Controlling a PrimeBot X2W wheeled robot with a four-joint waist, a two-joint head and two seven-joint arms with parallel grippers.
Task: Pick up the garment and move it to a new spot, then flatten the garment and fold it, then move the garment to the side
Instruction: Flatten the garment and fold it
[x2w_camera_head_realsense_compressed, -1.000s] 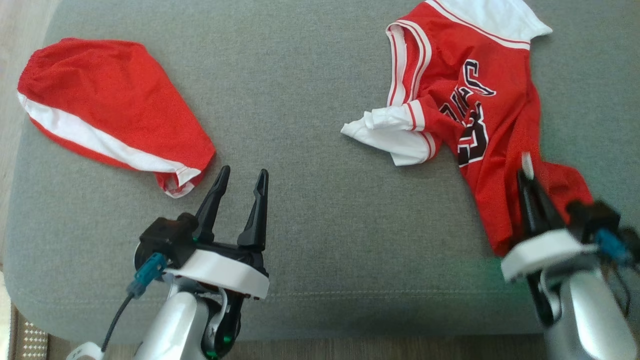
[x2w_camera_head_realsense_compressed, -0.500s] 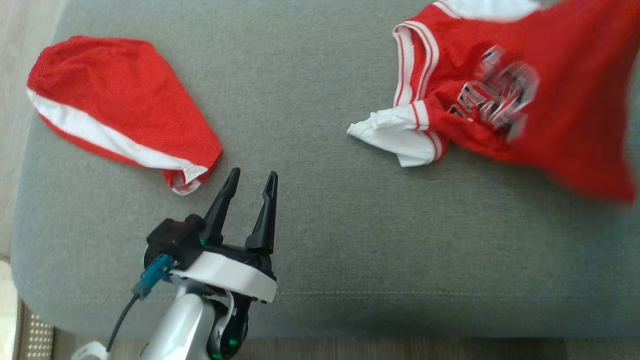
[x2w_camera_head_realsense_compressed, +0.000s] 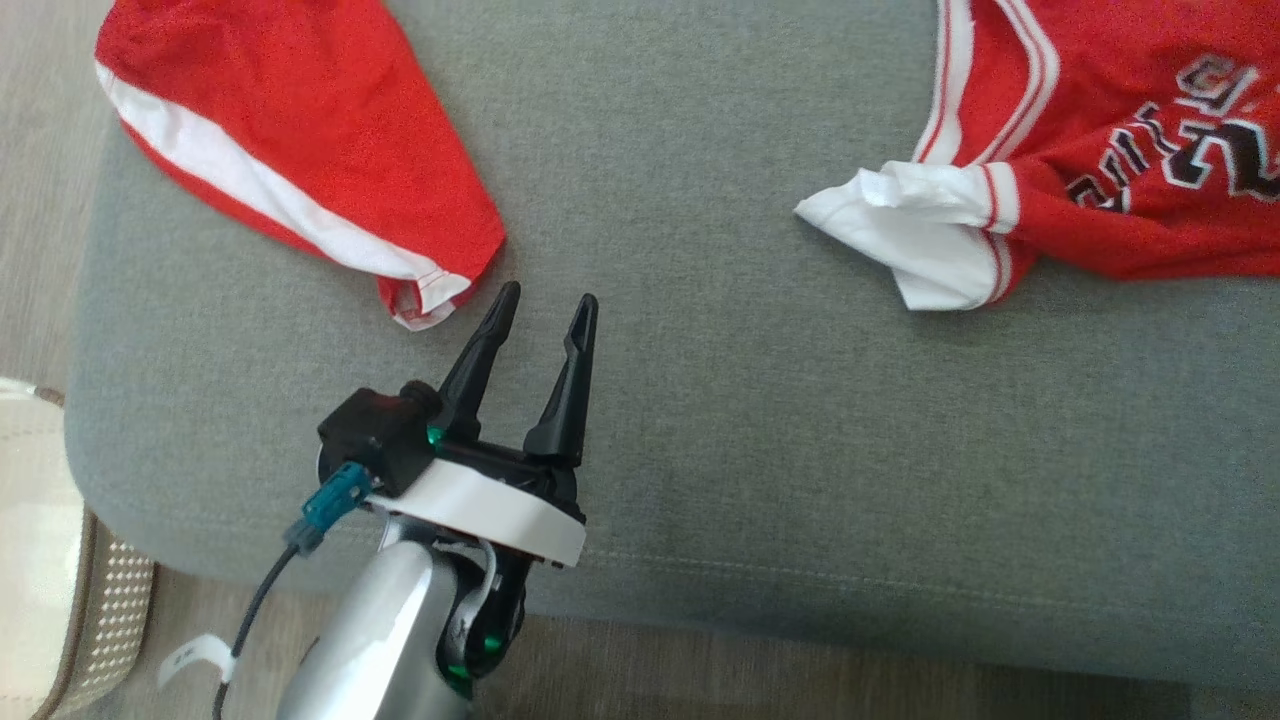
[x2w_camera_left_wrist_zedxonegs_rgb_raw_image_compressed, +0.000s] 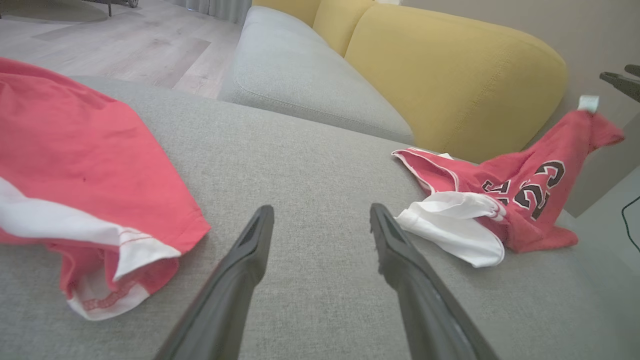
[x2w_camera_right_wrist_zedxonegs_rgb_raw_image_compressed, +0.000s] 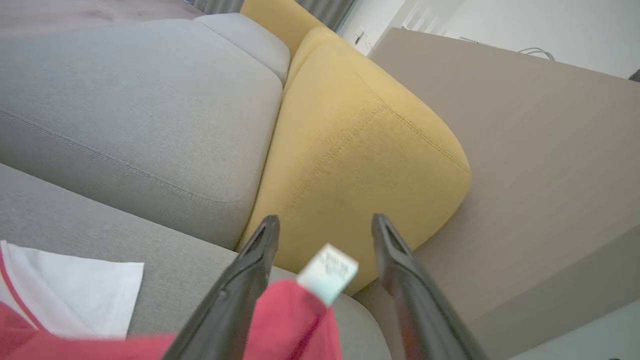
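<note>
In the head view, the left gripper (x2w_camera_head_realsense_compressed: 549, 297) has its fingers spread wide and holds nothing, just beside the red shorts (x2w_camera_head_realsense_compressed: 280, 130). The jersey (x2w_camera_head_realsense_compressed: 1120, 150) lies far right on the gray cushion (x2w_camera_head_realsense_compressed: 700, 450).

In the left wrist view, one jersey corner sticks up in the air, with a white tag (x2w_camera_left_wrist_zedxonegs_rgb_raw_image_compressed: 588, 103) on top.

In the right wrist view, the right gripper (x2w_camera_right_wrist_zedxonegs_rgb_raw_image_compressed: 325, 220) is spread wide too, and the corner sits loose between its fingers. The corner may drop in a bunch, or snag on a finger and get dragged.

Living room: grey sofa (x2w_camera_head_realsense_compressed: 750, 450), yellow cushions (x2w_camera_right_wrist_zedxonegs_rgb_raw_image_compressed: 360, 150).
</note>
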